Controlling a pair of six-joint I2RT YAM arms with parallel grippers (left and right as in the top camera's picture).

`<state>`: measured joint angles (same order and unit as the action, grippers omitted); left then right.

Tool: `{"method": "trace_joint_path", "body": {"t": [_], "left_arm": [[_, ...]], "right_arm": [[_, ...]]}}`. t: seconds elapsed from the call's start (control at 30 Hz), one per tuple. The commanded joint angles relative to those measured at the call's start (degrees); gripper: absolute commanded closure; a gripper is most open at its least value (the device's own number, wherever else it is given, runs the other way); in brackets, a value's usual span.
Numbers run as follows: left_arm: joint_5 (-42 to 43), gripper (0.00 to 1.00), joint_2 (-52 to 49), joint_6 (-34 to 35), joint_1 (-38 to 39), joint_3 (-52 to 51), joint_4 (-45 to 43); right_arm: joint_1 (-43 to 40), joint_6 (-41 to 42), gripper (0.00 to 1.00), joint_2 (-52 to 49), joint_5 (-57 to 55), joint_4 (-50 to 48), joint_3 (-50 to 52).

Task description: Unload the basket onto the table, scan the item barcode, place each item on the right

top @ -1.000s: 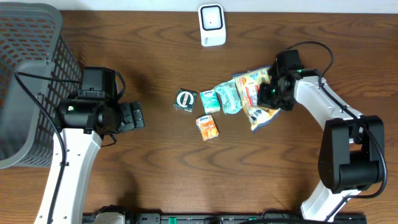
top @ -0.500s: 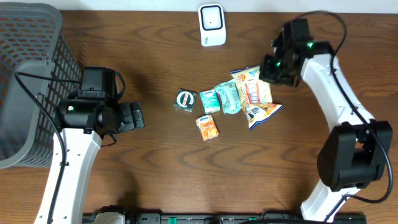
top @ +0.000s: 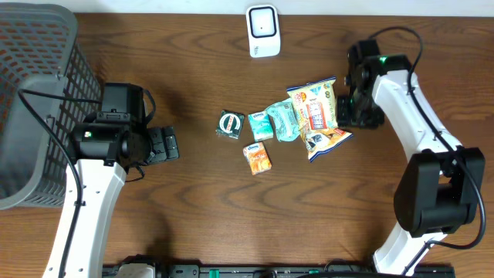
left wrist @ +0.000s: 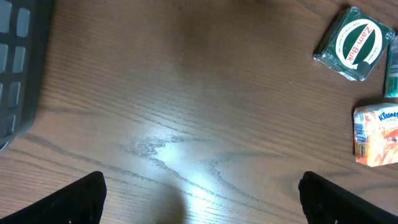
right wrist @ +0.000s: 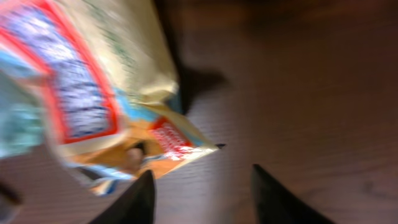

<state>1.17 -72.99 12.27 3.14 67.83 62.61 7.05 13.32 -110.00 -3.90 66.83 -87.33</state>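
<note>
A white barcode scanner [top: 262,31] stands at the table's back edge. The items lie in a cluster at mid-table: a cream and red snack bag [top: 314,106] [right wrist: 87,68], a mint packet [top: 282,120], a teal tissue packet [top: 260,126], a green packet with a round logo [top: 230,124] [left wrist: 354,43] and an orange tissue packet [top: 258,157] [left wrist: 376,134]. My right gripper [top: 344,116] [right wrist: 202,193] is open just right of the snack bag, with only bare wood between its fingers. My left gripper [top: 164,144] [left wrist: 202,199] stands wide open and empty, left of the cluster.
A large grey mesh basket [top: 31,93] fills the far left; its edge [left wrist: 18,68] shows in the left wrist view. Bare brown wood lies between the left gripper and the items.
The right gripper has gone from shut to open. It swung from over the snack bag toward the back, then came down to its right; the bag shifted a little. The left arm stayed still.
</note>
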Motion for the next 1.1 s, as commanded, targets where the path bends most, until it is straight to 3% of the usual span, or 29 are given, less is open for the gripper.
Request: {"method": "trace_joint_path", "body": {"t": [0.0,0.07,0.33,0.57,0.63,0.8,1.07], "left_arm": [[-0.31,0.02,-0.31,0.94,0.22,-0.28,0.13],[-0.31,0.02,-0.31,0.94,0.22,-0.28,0.13],[-0.31,0.02,-0.31,0.94,0.22,-0.28,0.13],[-0.31,0.02,-0.31,0.94,0.22,-0.28,0.13],[-0.31,0.02,-0.31,0.94,0.22,-0.28,0.13],[-0.28,0.02,-0.31,0.94,0.22,-0.28,0.13],[-0.31,0.02,-0.31,0.94,0.22,-0.28,0.13]], "right_arm": [[-1.79,-0.55,0.39,0.11,-2.67,-1.29,3.39],[-3.26,-0.61,0.32,0.11,-0.07,-1.95,5.31],[-3.67,-0.81,0.32,0.11,14.34,-7.85,14.29],[-2.58,-0.68,0.11,0.11,28.57,-12.48,17.49],[-2.58,0.00,0.01,0.11,28.89,-12.48,16.33],[-2.71,-0.04,0.01,0.11,28.26,-9.62,10.58],[-2.99,-0.11,0.01,0.11,17.66,0.17,-2.01]]}}
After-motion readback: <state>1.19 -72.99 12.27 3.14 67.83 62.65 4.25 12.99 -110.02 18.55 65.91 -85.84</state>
